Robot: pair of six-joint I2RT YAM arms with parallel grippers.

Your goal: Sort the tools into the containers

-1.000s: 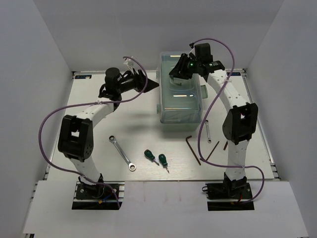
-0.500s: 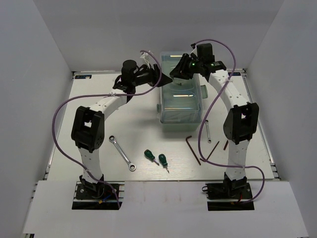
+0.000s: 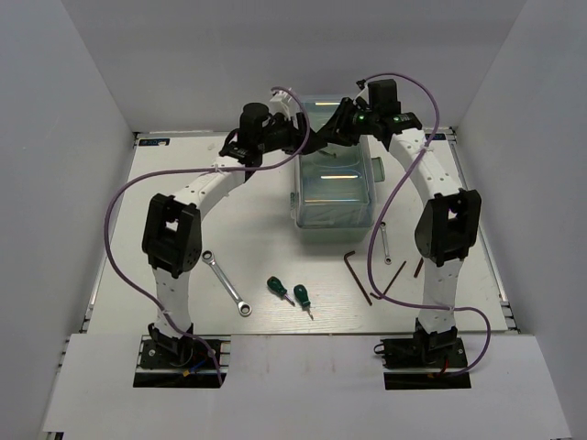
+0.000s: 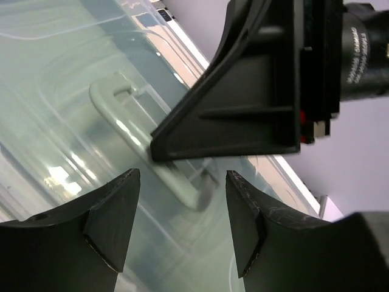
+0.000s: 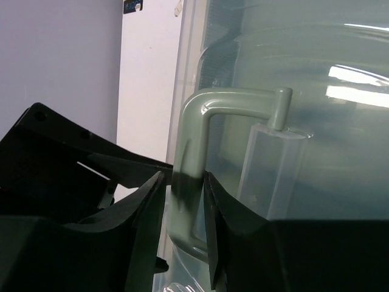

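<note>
White tabletop [image 3: 257, 229], grey walls [image 3: 183, 55]; right end effector [image 5: 182, 194] pinching toolbox handle [image 5: 237, 97], left end effector [image 4: 182, 176] spread.

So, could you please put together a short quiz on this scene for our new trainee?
1. True or false: both green-handled screwdrivers lie on the table.
2. What does the right gripper clamp? A) a screwdriver B) the lid handle C) nothing
3. Fill in: the left gripper, beside that handle, is ____.
Key: 1 true; 2 B; 3 open.
</note>
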